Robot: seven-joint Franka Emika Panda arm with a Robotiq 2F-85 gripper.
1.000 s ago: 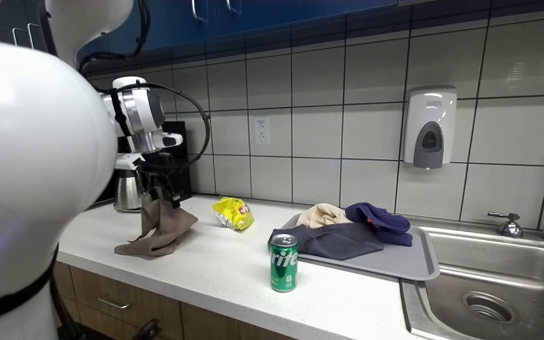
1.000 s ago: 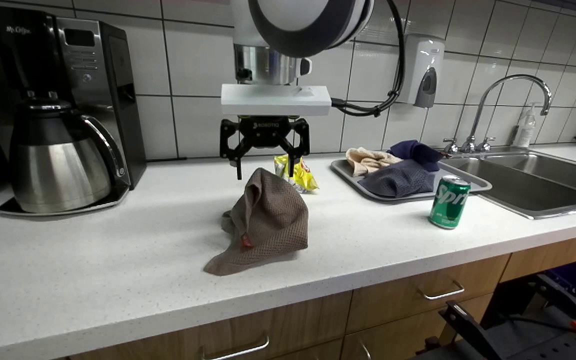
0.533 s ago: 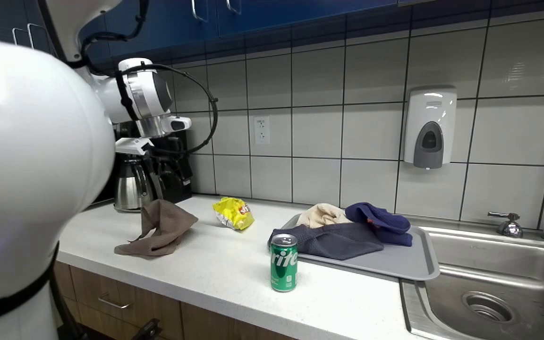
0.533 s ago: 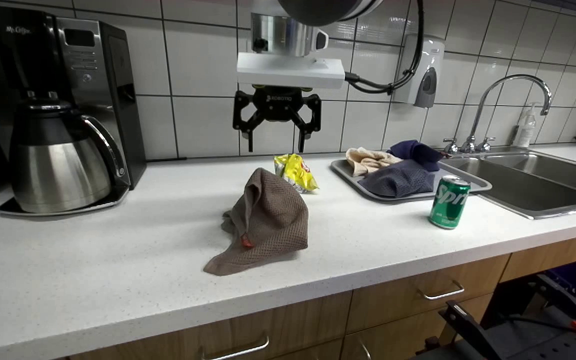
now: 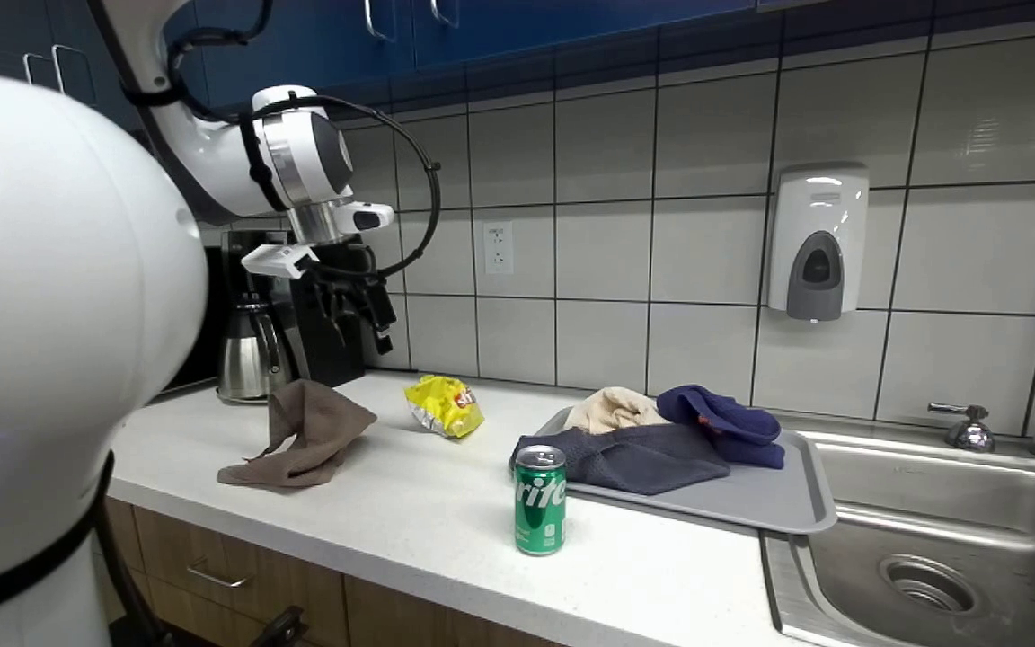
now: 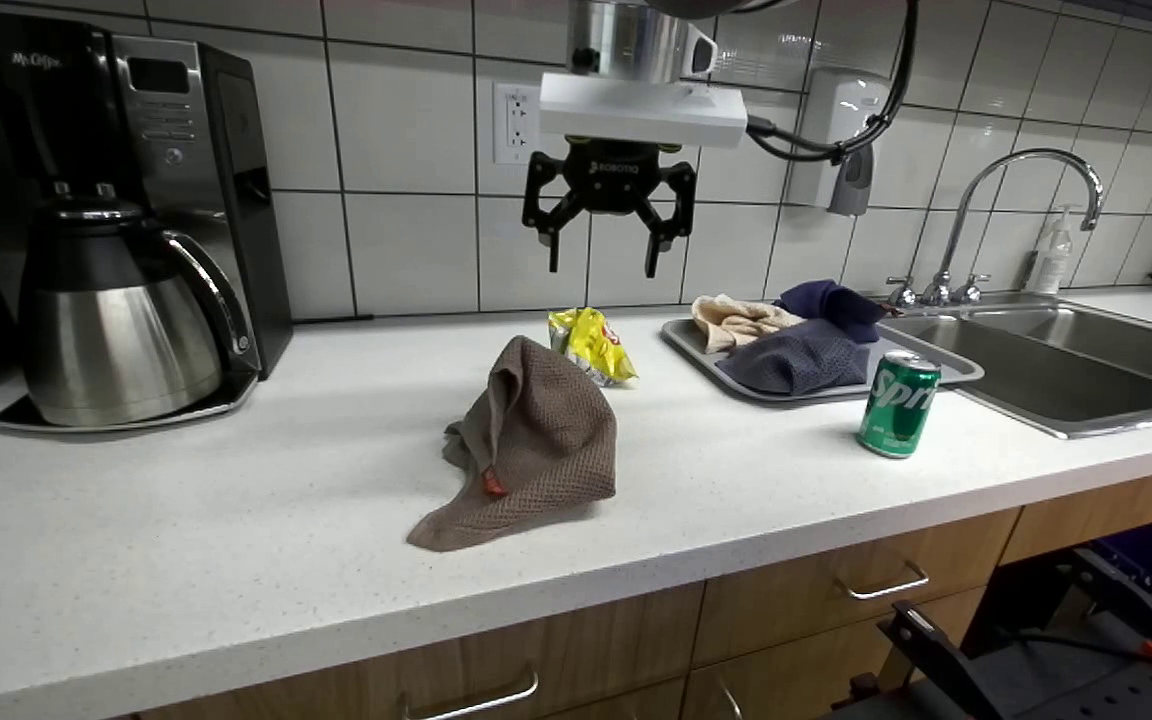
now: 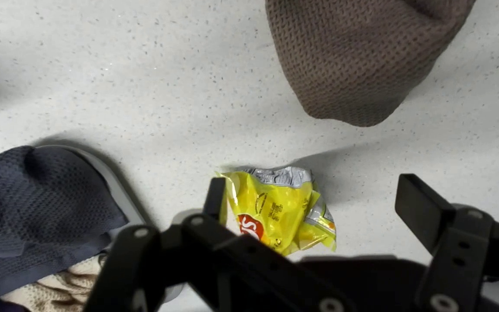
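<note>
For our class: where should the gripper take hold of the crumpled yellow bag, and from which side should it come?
Probably pinch the bunched middle of the yellow bag, coming down from above: it stands up from the counter in crumpled folds that offer something to close on, and the open gripper hangs higher, pointing downward.

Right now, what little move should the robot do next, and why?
Probably a small sideways shift to center the open gripper over the crumpled yellow chip bag: in the wrist view, the bag appears close to one finger and well away from the other.
</note>
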